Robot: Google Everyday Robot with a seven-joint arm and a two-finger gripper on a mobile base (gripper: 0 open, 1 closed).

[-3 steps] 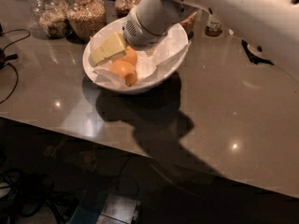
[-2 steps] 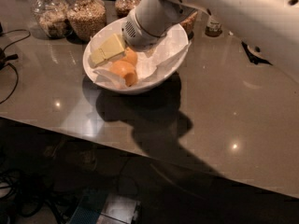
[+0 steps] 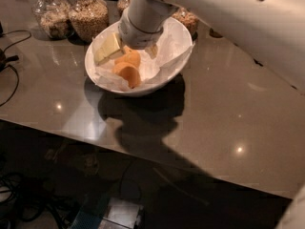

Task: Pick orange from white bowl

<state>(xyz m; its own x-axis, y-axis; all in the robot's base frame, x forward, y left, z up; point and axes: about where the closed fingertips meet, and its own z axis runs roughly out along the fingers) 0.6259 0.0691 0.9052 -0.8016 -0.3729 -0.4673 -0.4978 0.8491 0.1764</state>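
No writing, label, brand or number can be read anywhere; the glass jars [image 3: 89, 18] at the back of the counter [image 3: 228, 109] show only their grainy filling and no legible label; the white bowl [image 3: 143, 87] and its paper lining [image 3: 167, 56] are blank; the pale arm [image 3: 228, 13] bears no readable mark; the tool [image 3: 139, 46], low inside the white bowl close to the orange [image 3: 129, 73], is likewise unmarked.
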